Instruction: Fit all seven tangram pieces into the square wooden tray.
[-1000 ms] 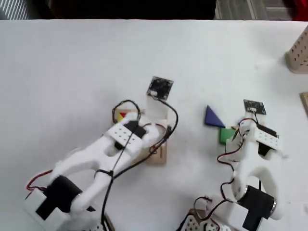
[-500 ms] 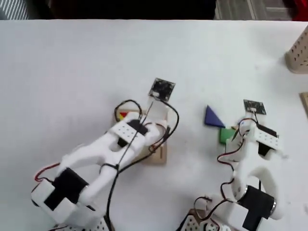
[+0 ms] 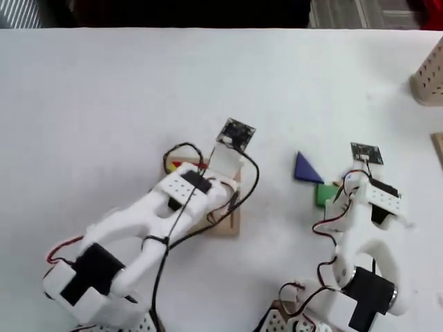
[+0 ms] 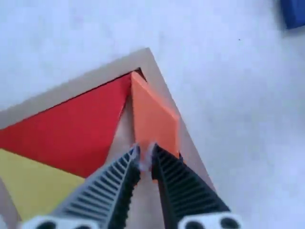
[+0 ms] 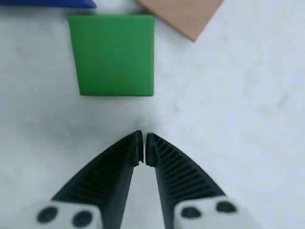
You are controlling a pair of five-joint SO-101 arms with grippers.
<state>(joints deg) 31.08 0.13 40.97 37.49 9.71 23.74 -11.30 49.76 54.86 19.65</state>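
Three flat, matte pieces lie in the tray (image 3: 232,223), mid-frame in the high view: red triangle (image 4: 71,129), yellow piece (image 4: 28,181), and orange parallelogram (image 4: 152,119) tucked into a corner. Left end effector (image 4: 144,152) closed, tips at the parallelogram's edge. Right end effector (image 5: 144,143) closed over the white worktop (image 3: 104,90), near the green square (image 5: 114,55). Blue triangle (image 3: 304,167) centre-right.

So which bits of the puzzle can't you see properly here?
High view: the left arm covers most of the wooden tray, so the count of pieces inside is hidden.
Left wrist view: the yellow piece and a blue piece are cut off by picture edges.
Right wrist view: the tan piece is cut off by an edge.
High view: the right arm hides part of the green square.
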